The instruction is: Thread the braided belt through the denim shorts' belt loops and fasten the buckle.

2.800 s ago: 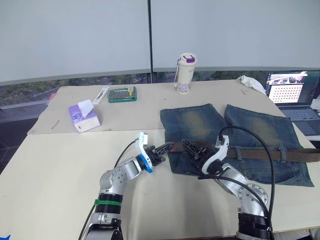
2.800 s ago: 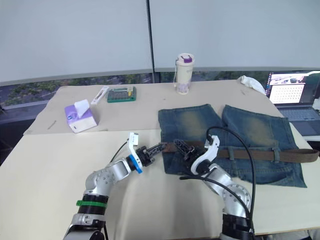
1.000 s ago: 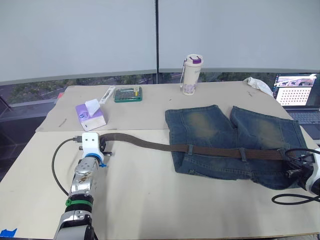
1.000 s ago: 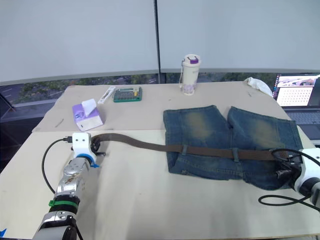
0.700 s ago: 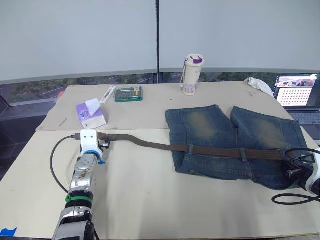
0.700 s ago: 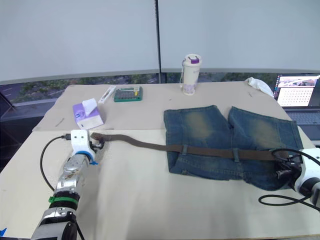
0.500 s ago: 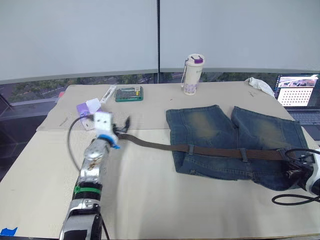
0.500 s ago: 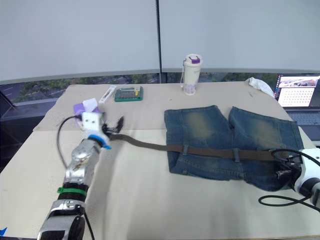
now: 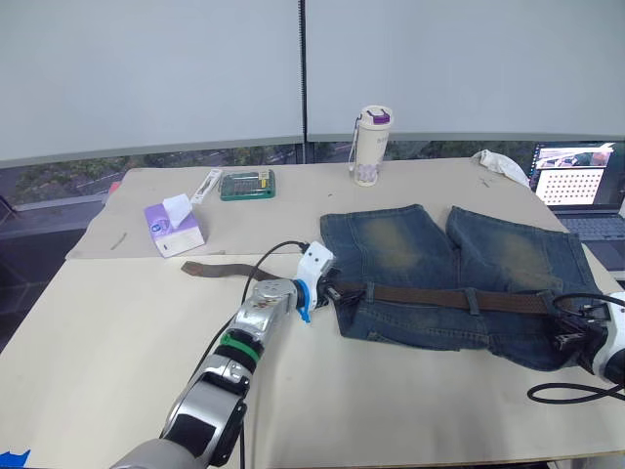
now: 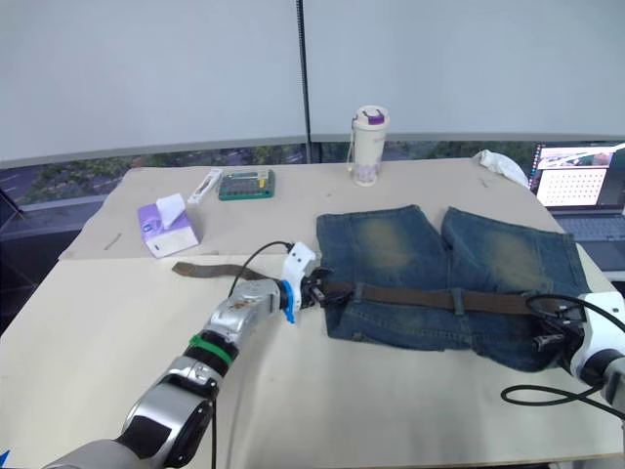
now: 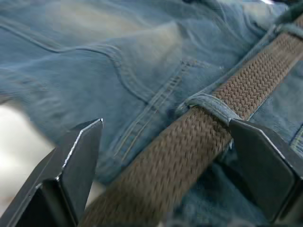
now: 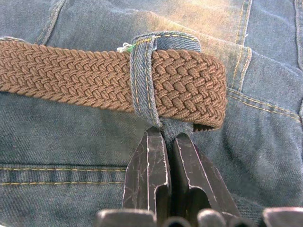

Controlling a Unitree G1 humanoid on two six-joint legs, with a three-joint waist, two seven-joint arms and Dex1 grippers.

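The denim shorts (image 9: 391, 244) lie flat on the table, waistband toward me. The braided belt (image 9: 420, 295) runs through the belt loops along the waistband, and its free left part (image 9: 210, 268) trails over the table. My left gripper (image 9: 327, 290) is at the shorts' left edge. In the left wrist view it (image 11: 165, 124) stands open astride the belt (image 11: 189, 146), just short of a belt loop (image 11: 208, 106). My right gripper (image 9: 566, 332) is at the waistband's right end. There it (image 12: 168, 132) is shut, pinching denim right under a loop (image 12: 142, 75), past which the belt's end (image 12: 208, 90) stops.
A purple tissue box (image 9: 174, 227) stands at the left, with a green box (image 9: 244, 184) behind it. A bottle (image 9: 368, 147) stands behind the shorts. At the far right are a white cloth (image 9: 498, 164) and a laptop (image 9: 576, 186). A black cable (image 9: 562, 391) loops near the right arm.
My left gripper let go of the belt's left end, opened wide and swung right to the shorts' left edge. The belt end now lies on the table. Before that, the right gripper moved to the waistband's right end.
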